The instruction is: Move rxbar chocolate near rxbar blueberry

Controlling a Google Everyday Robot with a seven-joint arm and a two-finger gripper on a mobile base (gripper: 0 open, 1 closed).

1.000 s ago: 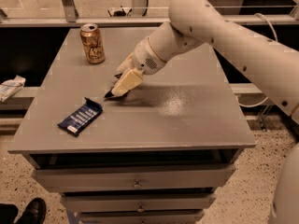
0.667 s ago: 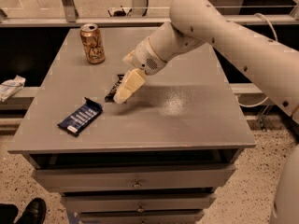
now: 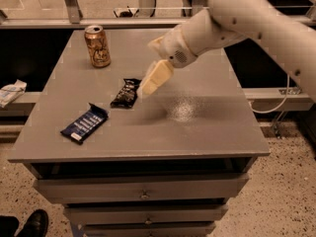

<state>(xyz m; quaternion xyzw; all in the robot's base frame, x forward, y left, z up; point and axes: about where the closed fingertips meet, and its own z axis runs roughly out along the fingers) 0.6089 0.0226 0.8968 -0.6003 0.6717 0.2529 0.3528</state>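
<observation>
A: Where was the gripper found?
B: The gripper was found low over the middle of the counter, carried on a white arm stretched in from 2 o'clock. Its tip was angled down toward 7 o'clock.
A: Was it spread or closed?
B: It was spread wide; two cream wedges were made out.
A: And the black bar?
B: The black bar was laid flat on the counter, left of centre, its length set roughly along the 1-to-7 o'clock line. The gripper's tip was placed just beside it at 3 o'clock; whether the two were touching could not be judged.
A: Where was the blue bar?
B: The blue bar was laid flat at 8 o'clock from the black bar, near it but apart, with bare counter left between them.
A: What else was noted?
B: A can was stood upright at 11 o'clock from the black bar, well apart from it. Drawers were seen below the counter, and a dark shoe on the floor at 7 o'clock.
</observation>
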